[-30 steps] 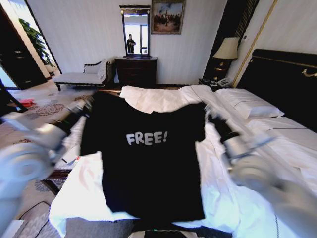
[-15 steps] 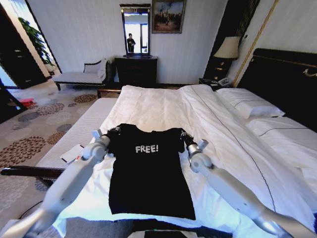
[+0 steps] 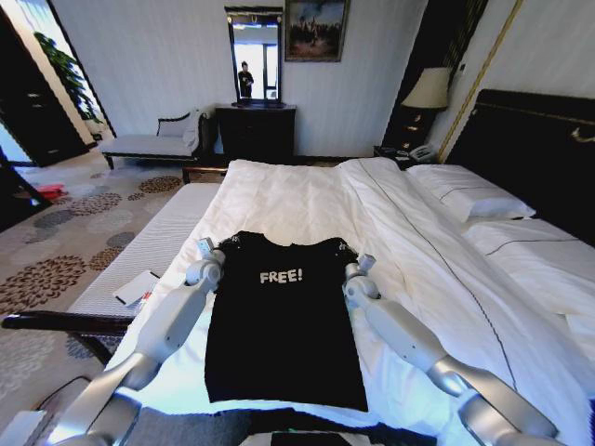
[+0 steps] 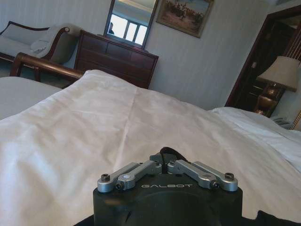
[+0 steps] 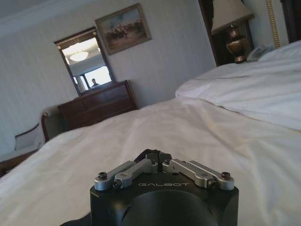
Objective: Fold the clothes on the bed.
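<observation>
T-shirt (image 3: 282,325) reading "FREE!", flat on bed (image 3: 409,242), "GALBOT" grippers

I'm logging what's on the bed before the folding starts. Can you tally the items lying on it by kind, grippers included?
Black T-shirt, spread flat with the FREE! print up: 1
White pillows at the headboard end: 2
White duvet covering the bed: 1
Grippers, left gripper and right gripper, at the shirt's two shoulders: 2
Total: 6

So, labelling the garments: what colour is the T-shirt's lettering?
White "FREE!" lettering on the black T-shirt, clearest in the head view.
</observation>
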You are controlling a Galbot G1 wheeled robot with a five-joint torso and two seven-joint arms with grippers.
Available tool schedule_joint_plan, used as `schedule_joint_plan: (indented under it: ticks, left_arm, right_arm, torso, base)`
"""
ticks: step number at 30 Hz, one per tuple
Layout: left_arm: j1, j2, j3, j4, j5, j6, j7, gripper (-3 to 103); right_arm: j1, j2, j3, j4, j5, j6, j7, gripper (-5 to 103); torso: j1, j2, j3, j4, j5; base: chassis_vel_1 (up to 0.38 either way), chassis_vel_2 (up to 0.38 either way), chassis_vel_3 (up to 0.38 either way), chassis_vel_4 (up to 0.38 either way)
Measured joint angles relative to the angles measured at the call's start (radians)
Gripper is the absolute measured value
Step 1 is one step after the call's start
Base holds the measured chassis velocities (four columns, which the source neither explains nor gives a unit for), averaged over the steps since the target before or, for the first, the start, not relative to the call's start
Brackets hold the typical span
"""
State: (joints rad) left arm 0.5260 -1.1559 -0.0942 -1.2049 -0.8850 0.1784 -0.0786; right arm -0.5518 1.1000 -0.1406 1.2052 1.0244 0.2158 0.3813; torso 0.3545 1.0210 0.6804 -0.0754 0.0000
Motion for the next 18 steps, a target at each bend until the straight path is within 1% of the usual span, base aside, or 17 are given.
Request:
schedule_joint_plan:
  ticks: [2,4,5,7,9,15,18]
  left_arm:
    - [-0.002,-0.015,-0.009,0.034,0.019,-0.006,0.006,0]
    - [0.008,-0.032,-0.020,0.075,0.055,-0.006,0.009,0]
    - [0.008,-0.032,-0.020,0.075,0.055,-0.006,0.009,0]
    - [0.021,-0.041,-0.027,0.102,0.085,-0.008,0.014,0]
    - [0.032,-0.047,-0.033,0.116,0.098,-0.010,0.016,0]
    - [0.054,-0.051,-0.046,0.117,0.102,-0.012,0.016,0]
    - [0.056,-0.045,-0.047,0.104,0.096,-0.014,0.011,0]
  right_arm:
    - [-0.001,0.011,0.004,-0.027,-0.008,0.000,-0.003,0]
    - [-0.013,0.013,0.008,-0.051,-0.024,-0.022,0.004,0]
    - [-0.013,0.013,0.008,-0.051,-0.024,-0.022,0.004,0]
    - [-0.027,0.010,0.007,-0.070,-0.038,-0.032,0.004,0]
    - [-0.037,0.012,0.004,-0.085,-0.051,-0.034,0.001,0]
    - [-0.049,0.044,0.001,-0.096,-0.071,-0.033,0.002,0]
    - [-0.046,0.055,0.000,-0.098,-0.076,-0.026,0.003,0]
  torso:
    - [0.000,0.000,0.000,0.0000,0.0002]
    - [0.000,0.000,0.000,0.0000,0.0000]
    - [0.000,0.000,0.000,0.0000,0.0000]
    - [0.000,0.000,0.000,-0.0003,0.0000]
    - [0.000,0.000,0.000,-0.0004,0.0000]
    - [0.000,0.000,0.000,0.0002,-0.0002]
    - [0.000,0.000,0.000,-0.0002,-0.0001]
  base:
    - [0.000,0.000,0.000,0.000]
    - [0.000,0.000,0.000,0.000]
    - [0.000,0.000,0.000,0.000]
    - [0.000,0.000,0.000,0.000]
    - [0.000,0.000,0.000,0.000]
    - [0.000,0.000,0.000,0.000]
    - [0.000,0.000,0.000,0.000]
